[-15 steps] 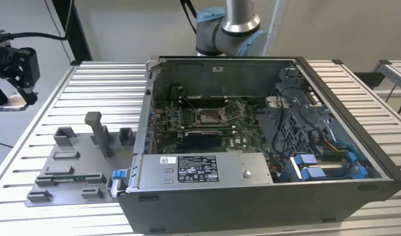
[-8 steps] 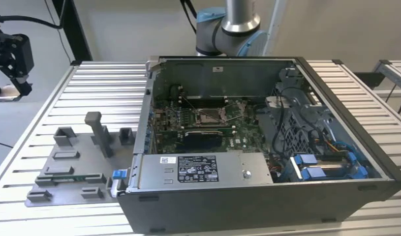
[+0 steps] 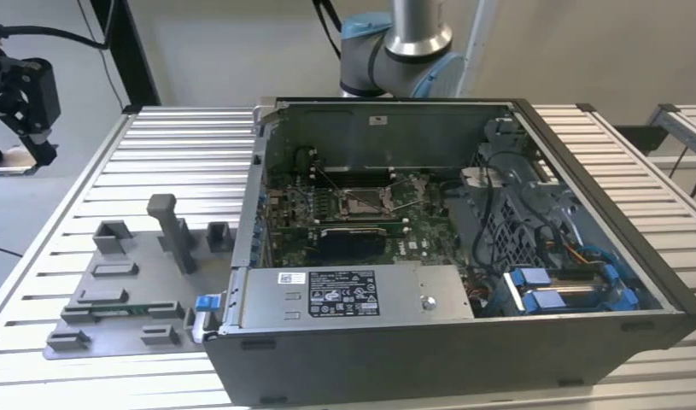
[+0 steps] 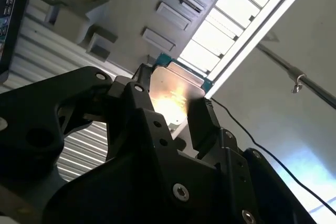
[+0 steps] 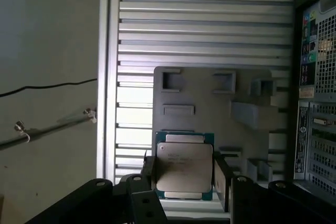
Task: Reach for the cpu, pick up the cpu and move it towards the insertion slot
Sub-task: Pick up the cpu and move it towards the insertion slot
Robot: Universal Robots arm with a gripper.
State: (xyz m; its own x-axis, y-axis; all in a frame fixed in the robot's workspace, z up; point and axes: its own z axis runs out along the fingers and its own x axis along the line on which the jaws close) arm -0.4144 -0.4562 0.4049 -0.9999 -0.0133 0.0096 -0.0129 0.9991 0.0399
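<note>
Aluminium slats form the tabletop (image 3: 177, 145). On it stands an open computer case (image 3: 439, 350), and a grey fixture plate (image 3: 143, 290) lies beside the case on the exterior view's left.

The black claw (image 5: 184, 176) hangs at the far left of the exterior view, up by the tabletop's edge and well apart from the case. In both wrist views its two fingers (image 5: 148, 174) press against opposite edges of the cpu (image 5: 184, 163), so I judge it clenched on the cpu. The silvery plate rides between the fingers, clear of the fixture plate, whose blocks show beyond it.

The slot (image 3: 367, 198) sits deep inside the case on the green board. Its metal frame surrounds a dark centre, and nothing shows seated in it.

From the claw, the slot lies toward the exterior view's right, across the fixture plate and over the case's near wall. The cpu hangs flat-faced between the fingers, its gripped edges running along them. The pick-up looks done, but the carry to the slot has most of its way left.
</note>
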